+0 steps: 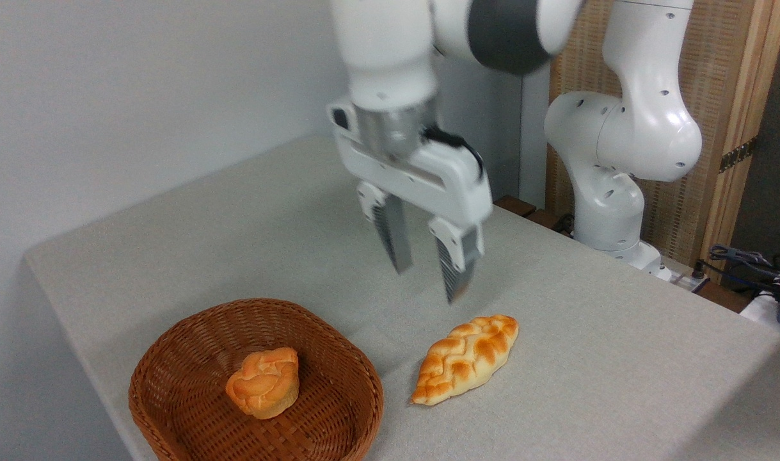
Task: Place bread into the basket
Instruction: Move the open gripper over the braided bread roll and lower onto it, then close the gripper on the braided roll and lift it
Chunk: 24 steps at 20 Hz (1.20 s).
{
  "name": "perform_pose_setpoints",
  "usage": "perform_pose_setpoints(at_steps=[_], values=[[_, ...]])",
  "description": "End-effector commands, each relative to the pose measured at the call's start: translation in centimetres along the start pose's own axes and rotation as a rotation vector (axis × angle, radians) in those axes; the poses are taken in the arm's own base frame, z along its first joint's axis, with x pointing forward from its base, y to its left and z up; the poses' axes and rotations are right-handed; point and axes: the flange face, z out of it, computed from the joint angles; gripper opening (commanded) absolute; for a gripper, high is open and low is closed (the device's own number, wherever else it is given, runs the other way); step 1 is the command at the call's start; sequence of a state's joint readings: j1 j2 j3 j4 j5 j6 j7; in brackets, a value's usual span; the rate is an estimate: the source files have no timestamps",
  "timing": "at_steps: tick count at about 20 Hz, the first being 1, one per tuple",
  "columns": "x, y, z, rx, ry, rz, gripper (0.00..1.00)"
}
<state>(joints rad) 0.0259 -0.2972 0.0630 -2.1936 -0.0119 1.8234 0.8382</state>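
Gripper [428, 272] hangs above the table [620, 358], its 2 fingers spread apart and holding nothing. Braided bread [465, 358] lies on the cloth just right of the basket [191, 333], not touching it. A small round bun [263, 382] sits inside the basket.

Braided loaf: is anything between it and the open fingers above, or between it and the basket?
Nothing visible. The gripper hangs open above the braided loaf, with only bare table between loaf and basket. A small bun already sits inside the basket, near the centre, leaving room.
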Motion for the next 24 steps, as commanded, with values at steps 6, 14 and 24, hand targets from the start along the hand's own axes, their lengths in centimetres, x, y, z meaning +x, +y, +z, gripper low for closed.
perform_pose_setpoints(at_steps=[6,14,24], values=[[-3.9,-1.5,8.4,0.09,-0.045,0.196,1.0],[-4.2,-2.0,9.9,0.065,-0.054,0.185,0.43],[-3.6,-2.0,9.7,0.053,-0.059,0.191,0.43]])
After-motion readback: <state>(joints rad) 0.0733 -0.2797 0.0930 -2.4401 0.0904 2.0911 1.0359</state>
